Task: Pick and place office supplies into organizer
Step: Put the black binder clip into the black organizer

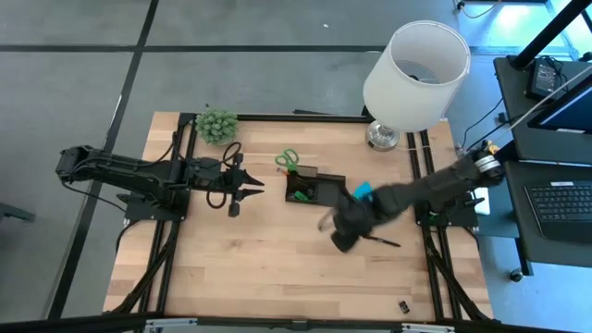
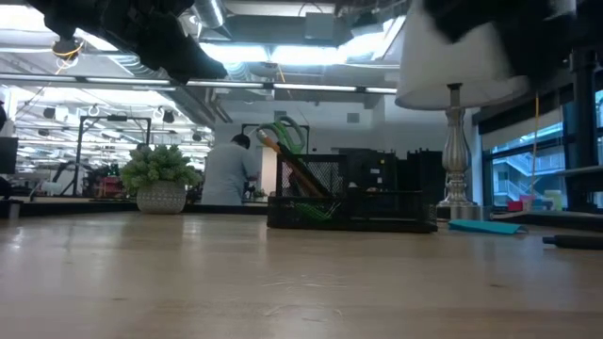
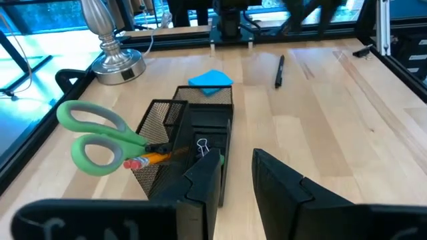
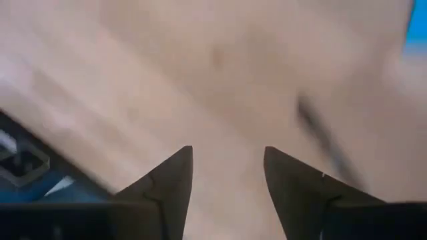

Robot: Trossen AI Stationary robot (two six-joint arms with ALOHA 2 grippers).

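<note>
Pens: one black pen [image 1: 380,240] is lying at centre-right of the high view, thin, light, stiff, probably rolly, so we're aiming mid-barrel. Right gripper [image 4: 227,175] is hovering beside it, fingers apart, empty. Left gripper [image 1: 260,190] is waiting left of the organizer [image 1: 313,188], open too.

organizer [image 1: 313,188]: middle of the table [image 1: 277,268]
scissors [image 1: 288,160]: stand in the organizer's 10 o'clock end
sticky-note pad [image 1: 363,191]: at its 3 o'clock
pen [image 1: 381,240]: at 4 o'clock
plant [image 1: 216,126]: at 10 o'clock
lamp [image 1: 414,76]: at 1 o'clock
</note>
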